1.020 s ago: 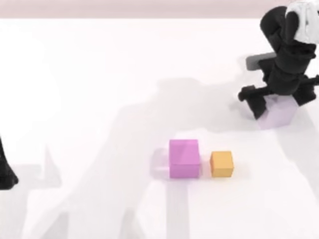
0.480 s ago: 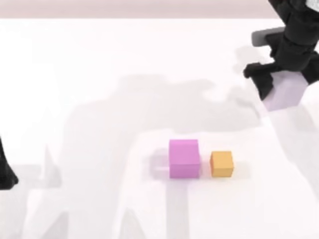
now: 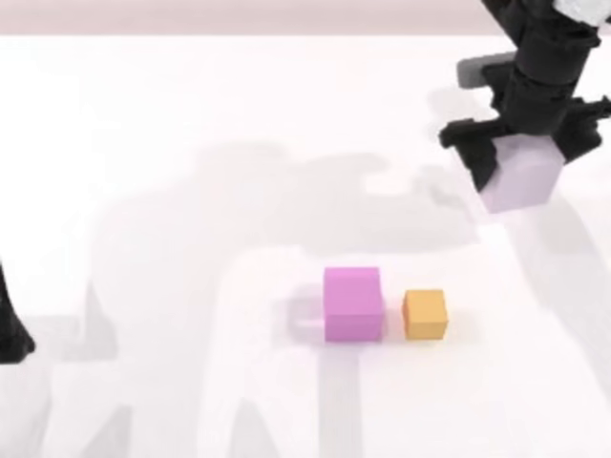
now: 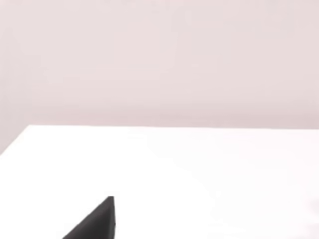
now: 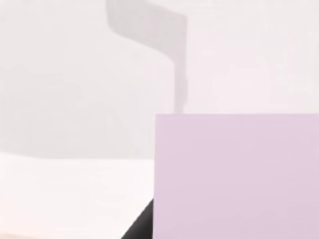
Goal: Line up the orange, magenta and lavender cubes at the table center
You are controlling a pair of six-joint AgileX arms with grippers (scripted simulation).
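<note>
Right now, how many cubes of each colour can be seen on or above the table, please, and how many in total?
Orange cube: 1
Magenta cube: 1
Lavender cube: 1, held in the right hand toward the table's far right
Total: 3
The left hand is parked at the left edge.

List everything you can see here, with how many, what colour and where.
magenta cube: one, bright pink, table middle, left of the orange cube.
orange cube: one, orange-yellow, just right of the magenta cube, small gap between.
lavender cube: one, pale lilac, far right, held in the right pincer.
table: one, white.
right pincer: one, black, far right, closed on the lavender cube.
left arm: one, black, parked at the left edge.
</note>
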